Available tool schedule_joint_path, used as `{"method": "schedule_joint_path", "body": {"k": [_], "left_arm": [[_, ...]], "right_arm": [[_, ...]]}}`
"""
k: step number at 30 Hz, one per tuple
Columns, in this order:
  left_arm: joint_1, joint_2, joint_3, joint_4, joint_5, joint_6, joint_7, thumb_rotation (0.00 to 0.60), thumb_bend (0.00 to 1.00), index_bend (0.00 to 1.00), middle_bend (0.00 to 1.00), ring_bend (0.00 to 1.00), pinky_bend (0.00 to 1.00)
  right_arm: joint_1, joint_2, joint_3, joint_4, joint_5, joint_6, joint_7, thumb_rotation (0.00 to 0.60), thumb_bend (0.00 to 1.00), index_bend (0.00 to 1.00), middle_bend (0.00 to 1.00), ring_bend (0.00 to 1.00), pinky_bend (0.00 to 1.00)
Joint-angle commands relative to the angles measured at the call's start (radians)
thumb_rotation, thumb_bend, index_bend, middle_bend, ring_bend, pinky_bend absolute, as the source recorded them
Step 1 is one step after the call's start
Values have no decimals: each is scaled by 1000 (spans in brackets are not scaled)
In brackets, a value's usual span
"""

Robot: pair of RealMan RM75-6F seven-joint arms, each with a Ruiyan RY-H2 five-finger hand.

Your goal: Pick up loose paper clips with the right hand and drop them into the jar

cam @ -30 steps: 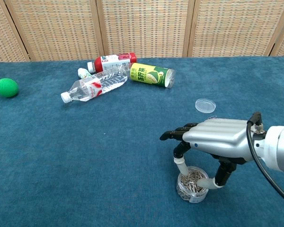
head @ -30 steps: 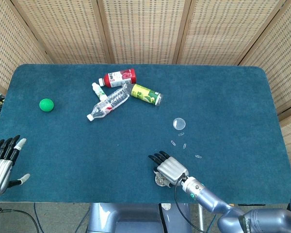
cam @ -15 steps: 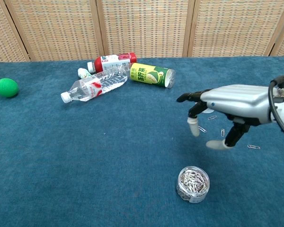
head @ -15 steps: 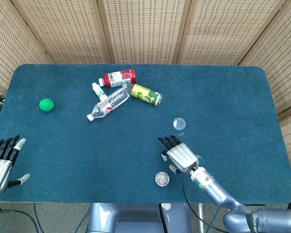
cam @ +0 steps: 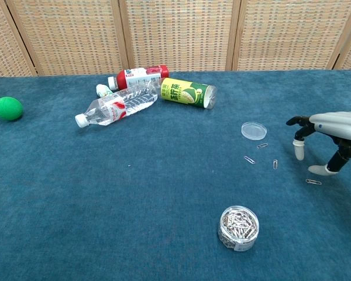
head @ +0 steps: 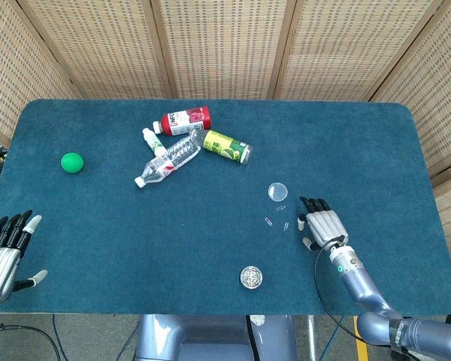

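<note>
Right hand [cam: 330,137] hovered empty, fingers spread, right over the nearest paper clip [cam: 313,182], the jar [cam: 238,227] off to its left.

Matt blue cloth table [cam: 76,193]; clear glossy plastic jar [cam: 238,228] of shiny metal paper clips [cam: 238,222].

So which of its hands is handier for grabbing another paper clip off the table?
The right hand. It hovers open beside the loose paper clips, one clip lying just under its fingertips. The left hand hovers high at the near left table corner.
</note>
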Motion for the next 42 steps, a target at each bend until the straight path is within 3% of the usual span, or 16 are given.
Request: {"method": "schedule_joint_path", "body": {"k": [1, 15, 42], "left_arm": [[-1, 0, 0, 1, -1, -1, 0, 600, 0, 0, 0, 0, 0], [-1, 1, 3, -1, 3, -3, 0, 600, 0, 0, 0, 0, 0], [-3, -3, 1, 1, -6, -11, 6, 600, 0, 0, 0, 0, 0]], "right_arm": [[-14, -13, -1, 21, 1, -5, 24, 600, 322, 453, 0, 0, 0], [-86, -56, -37, 87, -136, 51, 101, 600, 322, 478, 0, 0, 0], [-108, -99, 0, 178, -140, 5, 111, 600, 323, 506, 0, 0, 0]]}}
